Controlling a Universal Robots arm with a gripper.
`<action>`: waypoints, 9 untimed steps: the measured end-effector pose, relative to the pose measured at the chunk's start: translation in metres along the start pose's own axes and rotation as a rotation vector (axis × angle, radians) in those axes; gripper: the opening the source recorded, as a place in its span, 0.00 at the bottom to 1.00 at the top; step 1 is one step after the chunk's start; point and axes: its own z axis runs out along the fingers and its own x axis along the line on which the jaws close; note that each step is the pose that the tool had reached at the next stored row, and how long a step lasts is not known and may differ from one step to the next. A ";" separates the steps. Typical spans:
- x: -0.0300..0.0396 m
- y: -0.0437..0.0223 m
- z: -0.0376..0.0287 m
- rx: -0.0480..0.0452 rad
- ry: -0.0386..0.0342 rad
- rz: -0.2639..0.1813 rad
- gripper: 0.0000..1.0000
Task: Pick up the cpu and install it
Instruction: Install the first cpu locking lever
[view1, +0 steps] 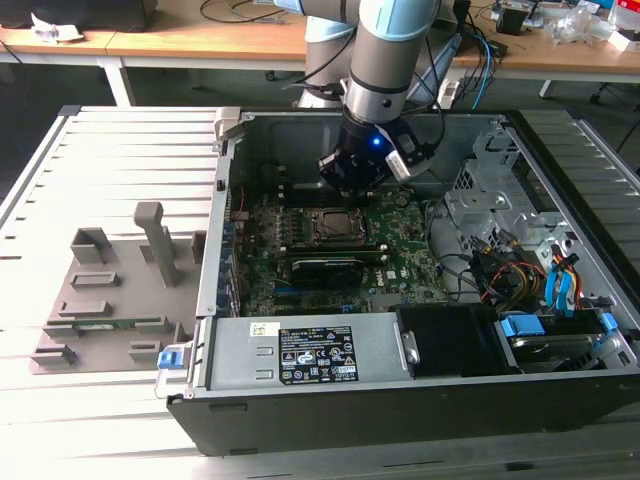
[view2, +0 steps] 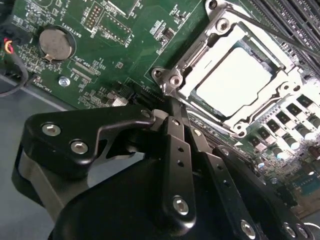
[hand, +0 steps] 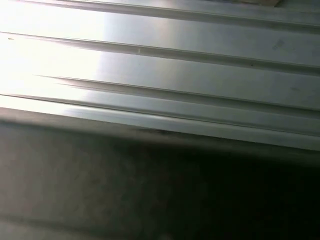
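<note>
Already seated: cpu, silvery-white top up, lying flat inside the metal-framed socket on the green motherboard in the second wrist view. Judged largely done, placement apparently complete; frame latching impossible to tell. Gripper just beside the socket's corner, near the chip but apart from it. Jaws pressed together, holding nothing. Open computer case resting on the table.
</note>
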 end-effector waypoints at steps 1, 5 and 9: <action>0.0004 -0.0005 -0.0036 0.0005 -0.0007 0.000 0.11; 0.0033 -0.0212 -0.0062 0.0024 -0.0009 0.000 0.11; 0.0057 -0.0386 -0.0068 0.0041 -0.0007 0.000 0.11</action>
